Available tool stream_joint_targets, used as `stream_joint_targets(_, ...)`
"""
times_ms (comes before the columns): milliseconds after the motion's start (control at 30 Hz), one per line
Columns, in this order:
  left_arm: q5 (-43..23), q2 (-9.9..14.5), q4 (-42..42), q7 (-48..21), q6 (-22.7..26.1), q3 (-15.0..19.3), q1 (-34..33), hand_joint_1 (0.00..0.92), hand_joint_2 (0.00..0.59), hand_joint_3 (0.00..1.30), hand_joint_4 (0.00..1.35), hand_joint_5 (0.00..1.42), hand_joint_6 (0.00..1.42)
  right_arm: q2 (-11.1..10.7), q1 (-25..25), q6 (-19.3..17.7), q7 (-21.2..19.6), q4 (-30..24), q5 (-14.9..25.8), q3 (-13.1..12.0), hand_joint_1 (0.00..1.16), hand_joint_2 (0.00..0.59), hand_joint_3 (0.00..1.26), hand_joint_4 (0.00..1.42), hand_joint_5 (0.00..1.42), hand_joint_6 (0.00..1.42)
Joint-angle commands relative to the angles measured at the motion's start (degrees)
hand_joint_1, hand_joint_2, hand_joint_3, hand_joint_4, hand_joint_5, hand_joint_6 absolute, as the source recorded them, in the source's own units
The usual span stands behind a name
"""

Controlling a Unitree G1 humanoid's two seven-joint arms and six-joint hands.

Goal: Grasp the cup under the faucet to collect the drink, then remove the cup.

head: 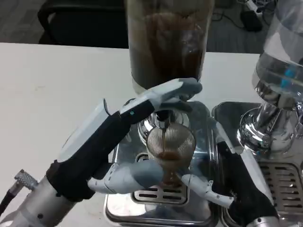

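Observation:
A ribbed clear cup [170, 147] with brown drink in it stands on the drip grate [158, 195], right under the chrome faucet [160, 119] of the brown-filled dispenser [168, 42]. My left hand [106, 144] reaches in from the lower left. Its long fingers [173, 90] lie over the faucet's top and its thumb [135, 174] hovers above the cup's left side. My right hand [239, 187] comes in from the lower right, with fingers [203, 185] spread and pointing at the cup's base, close to it but not around it.
The steel drip tray [118, 156] sits under the dispenser. A second dispenser with clear liquid [284, 61] and its own chrome faucet [265, 127] and tray [284, 179] stand at the right. White table [52, 90] lies open to the left.

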Motion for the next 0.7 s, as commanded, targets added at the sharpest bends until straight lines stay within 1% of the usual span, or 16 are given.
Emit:
stream_joint_targets(33, 0.9, 0.2, -0.7, -0.8, 0.8, -0.9, 0.3, 0.0, 0.119, 0.21, 0.14, 0.32, 0.24, 0.5, -1.4, -2.5, -0.2, 1.6, 1.0, -0.2, 0.66, 0.208, 0.0, 0.0, 0.0, 0.0)
stream_joint_targets(167, 0.8, 0.3, -1.0, -0.9, 1.1, -0.9, 0.2, 0.0, 0.119, 0.21, 0.14, 0.32, 0.24, 1.2, -1.6, -3.3, 0.4, 2.7, 2.3, -0.1, 0.66, 0.208, 0.0, 0.0, 0.0, 0.0)
stream_joint_targets(267, 0.7, 0.4, -1.2, -1.0, 1.4, -0.8, 0.3, 0.0, 0.12, 0.21, 0.14, 0.32, 0.24, 1.0, -1.7, -3.4, 0.6, 3.1, 2.5, 0.0, 0.66, 0.208, 0.0, 0.0, 0.0, 0.0)
stream_joint_targets(400, 0.6, 0.6, -1.5, -1.1, 1.6, -0.7, 0.6, 0.0, 0.12, 0.21, 0.14, 0.32, 0.24, -0.6, 0.7, -4.3, 1.6, 1.1, 3.7, -1.3, 0.66, 0.208, 0.0, 0.0, 0.0, 0.0)
stream_joint_targets(533, 0.4, 0.8, -1.4, -1.4, 1.7, -0.7, 0.4, 0.0, 0.12, 0.21, 0.14, 0.32, 0.24, -1.6, 1.8, -5.0, 3.0, 0.3, 4.3, -1.7, 0.66, 0.208, 0.0, 0.0, 0.0, 0.0)
stream_joint_targets(700, 0.4, 0.9, -1.5, -1.4, 1.8, -0.6, 0.4, 0.0, 0.12, 0.21, 0.14, 0.33, 0.24, -1.6, 2.0, -5.7, 3.4, 0.0, 4.4, -1.5, 0.66, 0.208, 0.0, 0.0, 0.0, 0.0)
